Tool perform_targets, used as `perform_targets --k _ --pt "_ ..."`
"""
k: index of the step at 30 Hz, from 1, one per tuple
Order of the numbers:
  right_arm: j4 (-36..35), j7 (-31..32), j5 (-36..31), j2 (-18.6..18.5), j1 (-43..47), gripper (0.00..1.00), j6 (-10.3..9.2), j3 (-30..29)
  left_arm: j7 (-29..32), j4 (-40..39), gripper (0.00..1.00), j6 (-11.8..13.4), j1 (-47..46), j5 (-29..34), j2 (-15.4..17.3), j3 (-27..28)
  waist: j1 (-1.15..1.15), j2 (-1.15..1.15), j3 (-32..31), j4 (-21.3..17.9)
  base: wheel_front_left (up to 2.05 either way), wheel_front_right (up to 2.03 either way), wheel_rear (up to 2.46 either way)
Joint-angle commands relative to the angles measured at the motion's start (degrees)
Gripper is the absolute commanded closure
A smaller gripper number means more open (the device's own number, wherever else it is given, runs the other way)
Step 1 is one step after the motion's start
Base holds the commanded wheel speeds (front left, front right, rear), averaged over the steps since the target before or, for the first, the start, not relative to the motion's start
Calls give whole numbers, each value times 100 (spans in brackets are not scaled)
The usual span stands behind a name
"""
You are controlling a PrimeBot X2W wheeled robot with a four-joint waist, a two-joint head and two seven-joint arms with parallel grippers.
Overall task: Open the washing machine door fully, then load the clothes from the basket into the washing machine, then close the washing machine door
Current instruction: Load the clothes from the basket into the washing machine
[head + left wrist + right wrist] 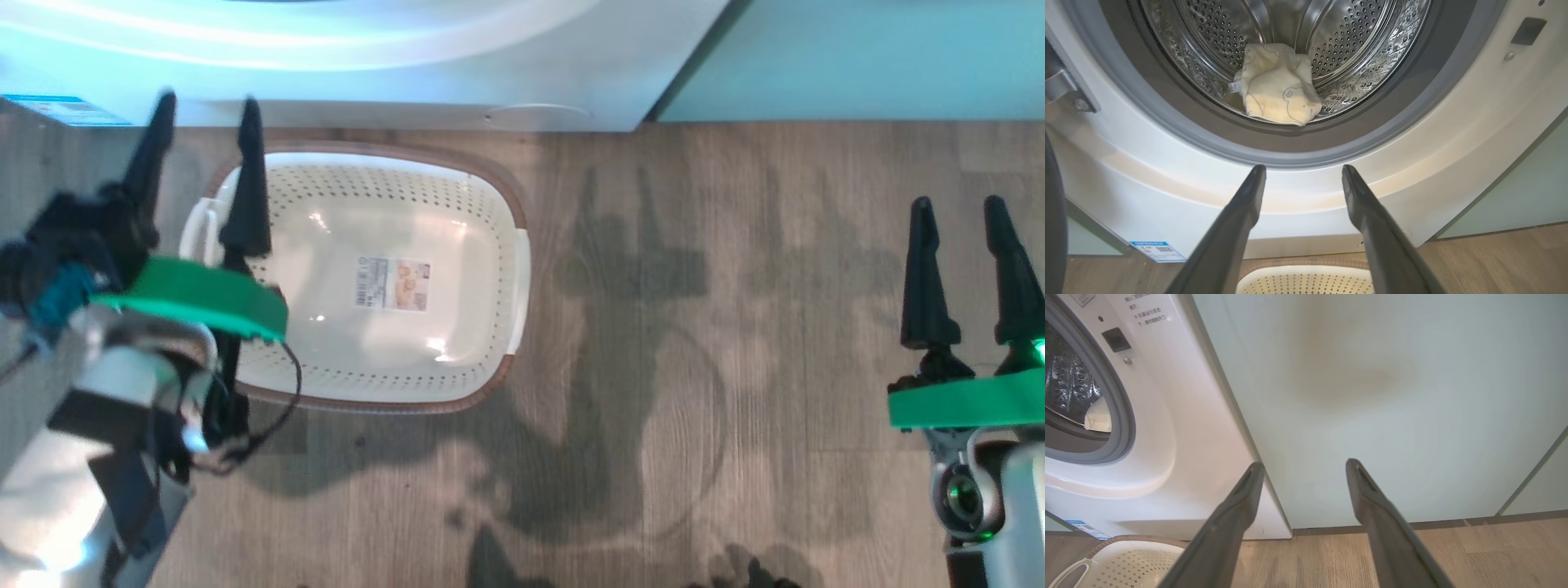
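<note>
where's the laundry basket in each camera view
head view: basket left of centre, on the floor before the washing machine
left wrist view: basket at the bottom edge, centre
right wrist view: basket in the bottom left corner
shared landmark: blue sticker low on the machine

Crumpled yellow clothes (1278, 87) — inside washing machine (1147, 192)

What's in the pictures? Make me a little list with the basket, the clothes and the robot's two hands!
basket: empty, on the wooden floor before the washing machine
clothes: pale yellow, inside the steel drum
left gripper: fingers apart, holding nothing
right gripper: fingers apart, holding nothing, over the floor
</note>
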Motion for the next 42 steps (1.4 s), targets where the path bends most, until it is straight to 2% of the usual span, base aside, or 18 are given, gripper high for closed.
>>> perform_targets --k 1,7,19,42 --pt "-137 -53 -57 -85 176 0 -16 95 -32 -230 0 66 38 80 146 208 0 0 -103 101 0 0 0" --pt "-136 -7 -142 -186 223 0 -16 94 -129 -462 0 210 527 67 -47 67 0 0 -279 334 0 0 0" --pt "-135 180 -203 -248 340 0 -16 105 -396 89 0 138 671 -2 -330 -141 0 0 -639 563 0 0 0" --pt "-122 202 -195 -220 395 0 -16 190 -492 424 0 -6 544 -104 -325 -169 0 0 -755 549 0 0 0"
